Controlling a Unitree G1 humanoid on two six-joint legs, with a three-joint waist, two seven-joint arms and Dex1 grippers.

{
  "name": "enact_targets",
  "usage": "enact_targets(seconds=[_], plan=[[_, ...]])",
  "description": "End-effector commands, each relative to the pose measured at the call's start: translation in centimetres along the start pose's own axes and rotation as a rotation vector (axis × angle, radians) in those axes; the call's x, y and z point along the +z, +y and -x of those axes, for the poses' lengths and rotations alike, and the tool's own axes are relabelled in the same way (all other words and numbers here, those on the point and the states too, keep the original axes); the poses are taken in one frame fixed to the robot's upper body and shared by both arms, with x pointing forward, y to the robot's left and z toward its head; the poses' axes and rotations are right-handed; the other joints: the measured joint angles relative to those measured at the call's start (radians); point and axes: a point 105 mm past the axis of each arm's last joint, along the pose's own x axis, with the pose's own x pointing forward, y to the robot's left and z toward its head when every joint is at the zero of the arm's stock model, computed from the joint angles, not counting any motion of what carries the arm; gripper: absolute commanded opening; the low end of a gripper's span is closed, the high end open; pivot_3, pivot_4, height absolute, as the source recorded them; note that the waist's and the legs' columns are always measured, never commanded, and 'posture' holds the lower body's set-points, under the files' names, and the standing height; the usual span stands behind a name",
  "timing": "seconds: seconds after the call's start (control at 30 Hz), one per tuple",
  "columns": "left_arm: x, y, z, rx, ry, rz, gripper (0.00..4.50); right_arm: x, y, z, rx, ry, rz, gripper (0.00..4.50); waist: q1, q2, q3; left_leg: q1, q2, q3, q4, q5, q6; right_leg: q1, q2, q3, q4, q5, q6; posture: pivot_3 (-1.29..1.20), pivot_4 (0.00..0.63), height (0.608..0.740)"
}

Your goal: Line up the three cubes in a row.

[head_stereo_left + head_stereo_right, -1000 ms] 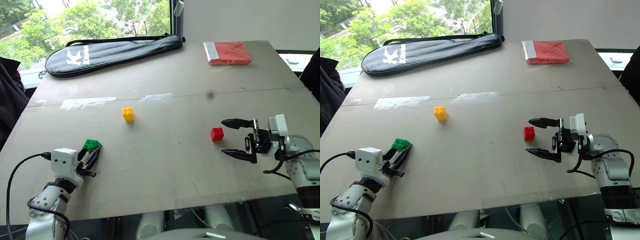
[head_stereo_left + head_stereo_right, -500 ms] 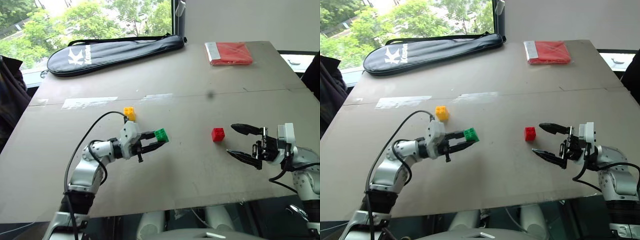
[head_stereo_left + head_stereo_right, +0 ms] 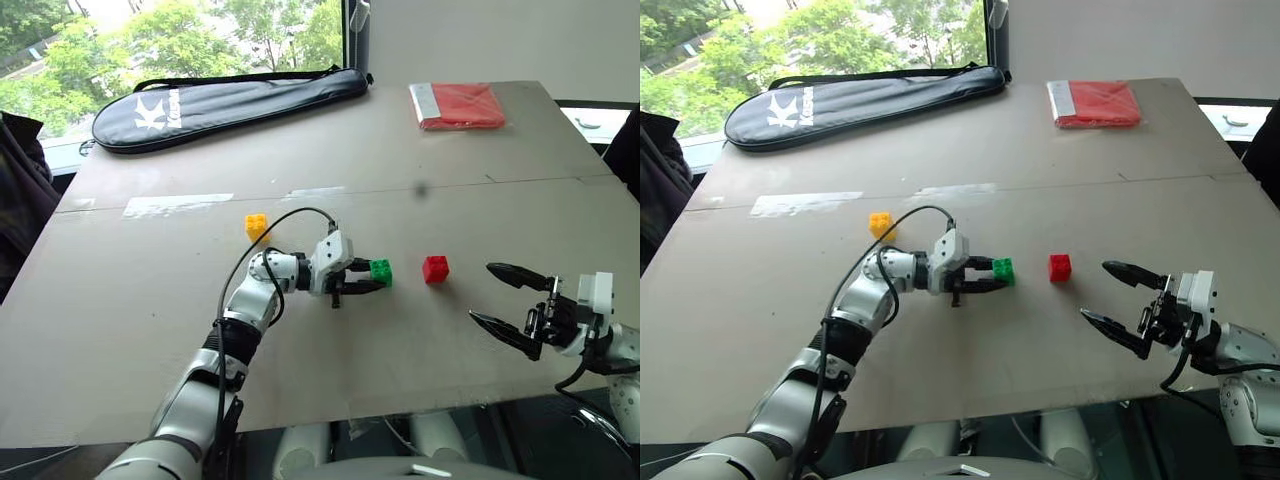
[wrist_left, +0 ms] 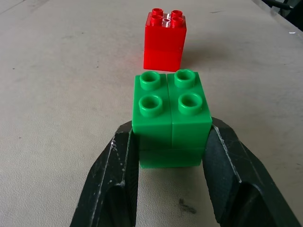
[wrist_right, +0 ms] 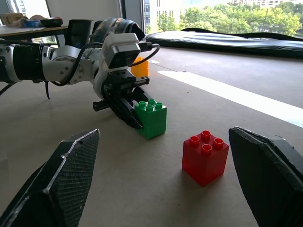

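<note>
My left gripper (image 3: pixel 372 275) is shut on the green cube (image 3: pixel 380 271), with a black finger on each side of it (image 4: pixel 170 113). It holds the cube upright at table level near the middle of the table. The red cube (image 3: pixel 435 269) stands on the table just right of the green one, a small gap between them (image 5: pixel 205 156). The yellow cube (image 3: pixel 257 226) sits further left and slightly farther back. My right gripper (image 3: pixel 481 293) is open near the front right edge, pointing at the red cube from a short way off, with nothing between its fingers.
A long black racket bag (image 3: pixel 230 100) lies along the far left edge. A flat red packet (image 3: pixel 460 105) rests at the far right. A strip of pale tape (image 3: pixel 175 205) crosses the table (image 3: pixel 120 330) left of the yellow cube.
My left arm swung from the front left corner to the right, carrying the green cube up beside the red cube. My right gripper drew back from the red cube, still open.
</note>
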Motion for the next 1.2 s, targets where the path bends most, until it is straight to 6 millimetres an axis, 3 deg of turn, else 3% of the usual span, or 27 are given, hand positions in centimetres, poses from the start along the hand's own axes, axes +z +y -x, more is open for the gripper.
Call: enact_targets(seconds=[0.03, 0.27, 0.33, 0.37, 0.5, 0.63, 0.73, 0.97, 1.07, 1.2], plan=[[0.0, 0.2, -0.5, -0.017, 0.021, -0.036, 1.28, 1.1, 0.0, 0.3, -0.022, -0.022, 0.052, 4.50, 0.000, 0.000, 0.000, 0.000, 0.000, 0.000, 0.000, 0.000, 0.000, 0.000, 0.000, 0.000, 0.000, 0.000, 0.000, 0.00, 0.150, 0.740], [-0.5, 0.1, -0.9, -0.040, 0.039, -0.051, 1.28, 0.9, 0.1, 0.6, -0.036, -0.012, 0.048, 4.50, 0.011, 0.000, 0.000, 0.000, 0.000, 0.000, 0.000, 0.000, 0.000, 0.000, 0.000, 0.000, 0.000, 0.000, 0.000, 0.00, 0.150, 0.740], [-0.6, 0.1, -1.0, -0.038, 0.034, -0.043, 2.36, 0.8, 0.1, 0.7, -0.039, -0.008, 0.048, 4.50, 0.012, 0.000, 0.000, 0.000, 0.000, 0.000, 0.000, 0.000, 0.000, 0.000, 0.000, 0.000, 0.000, 0.000, 0.000, 0.00, 0.150, 0.740], [-0.6, 0.1, -1.0, -0.037, 0.034, -0.042, 2.65, 0.8, 0.1, 0.7, -0.039, -0.006, 0.048, 4.50, 0.012, 0.000, 0.000, 0.000, 0.000, 0.000, 0.000, 0.000, 0.000, 0.000, 0.000, 0.000, 0.000, 0.000, 0.000, 0.00, 0.150, 0.740], [-0.5, 0.5, -0.8, 0.004, 0.031, -0.069, 4.47, 0.9, 0.1, 0.4, -0.032, -0.006, 0.045, 4.50, 0.012, 0.000, 0.000, 0.000, 0.000, 0.000, 0.000, 0.000, 0.000, 0.000, 0.000, 0.000, 0.000, 0.000, 0.000, 0.00, 0.150, 0.740], [1.6, 0.8, 0.1, 0.063, -0.115, -0.022, 4.47, 1.1, 0.1, -0.1, -0.017, -0.010, 0.046, 4.50, 0.009, 0.000, 0.000, 0.000, 0.000, 0.000, 0.000, 0.000, 0.000, 0.000, 0.000, 0.000, 0.000, 0.000, 0.000, 0.00, 0.150, 0.740], [2.2, 0.2, 1.9, 0.121, -0.157, -0.033, 4.47, 1.3, 0.1, -0.5, 0.001, -0.018, 0.048, 4.50, 0.003, 0.000, 0.000, 0.000, 0.001, 0.000, 0.000, 0.000, 0.000, 0.000, 0.000, 0.001, 0.000, 0.000, 0.000, 0.00, 0.150, 0.740], [5.2, -3.5, 8.5, 0.372, -0.373, 0.067, 4.47, 2.2, -0.7, -1.8, 0.036, -0.066, 0.055, 4.50, -0.011, 0.001, 0.000, 0.001, 0.005, -0.001, -0.001, 0.000, 0.000, -0.001, -0.001, 0.001, 0.000, 0.000, 0.000, 0.00, 0.150, 0.740], [4.6, -3.5, 11.1, 0.600, -0.367, 0.069, 4.47, 2.4, -0.9, -2.2, 0.044, -0.084, 0.050, 4.50, 0.004, 0.001, 0.000, 0.001, 0.004, -0.001, -0.001, 0.000, 0.000, 0.000, -0.003, -0.001, 0.000, -0.002, -0.003, 0.00, 0.150, 0.740], [1.4, -0.9, 15.2, 1.040, -0.245, 0.127, 4.47, 2.7, -1.4, -2.8, 0.033, -0.128, 0.025, 4.50, 0.014, 0.001, 0.000, 0.002, 0.003, -0.001, 0.001, 0.000, 0.000, 0.001, -0.003, -0.001, 0.000, -0.002, -0.003, 0.00, 0.150, 0.740]])
